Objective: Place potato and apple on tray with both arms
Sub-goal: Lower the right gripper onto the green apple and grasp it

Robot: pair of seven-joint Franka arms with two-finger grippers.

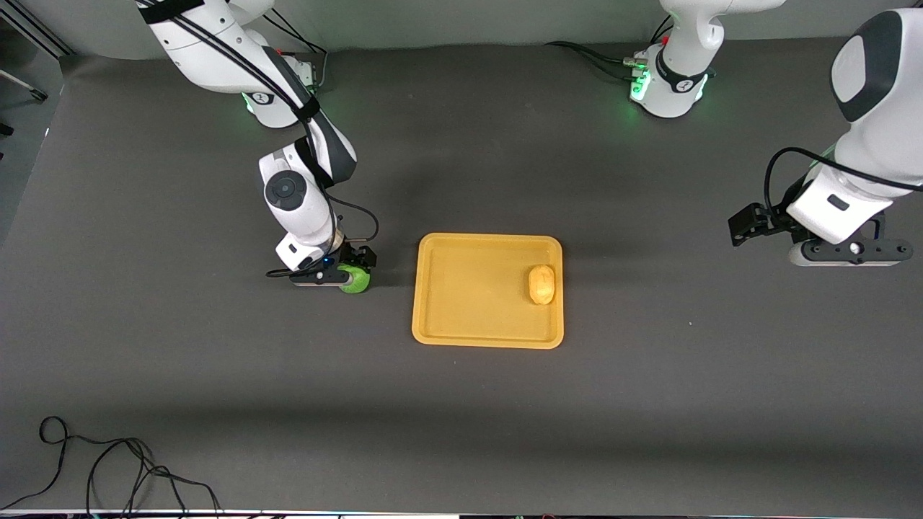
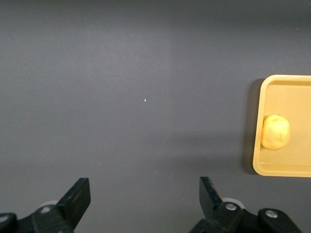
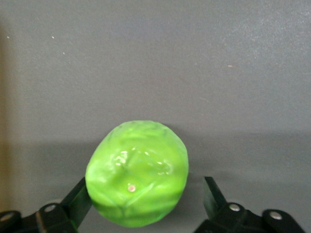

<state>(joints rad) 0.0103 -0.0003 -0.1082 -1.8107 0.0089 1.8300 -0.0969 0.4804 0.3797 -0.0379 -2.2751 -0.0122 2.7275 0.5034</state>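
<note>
The green apple [image 1: 355,280] lies on the dark table beside the tray, toward the right arm's end. My right gripper [image 1: 352,272] is down around it, open. In the right wrist view the apple [image 3: 138,172] sits between the fingers of the right gripper [image 3: 146,194]; one finger touches it, the other stands a little apart. The yellow-tan potato [image 1: 541,285] lies in the orange-yellow tray [image 1: 469,303], by the rim toward the left arm's end. My left gripper [image 1: 851,252] waits open and empty above bare table at its own end; from the left gripper [image 2: 145,194] the potato [image 2: 275,132] and tray [image 2: 291,167] show farther off.
A black cable [image 1: 108,461] lies looped on the table near the front camera's edge at the right arm's end. The arm bases [image 1: 667,86] stand along the table's edge farthest from the front camera.
</note>
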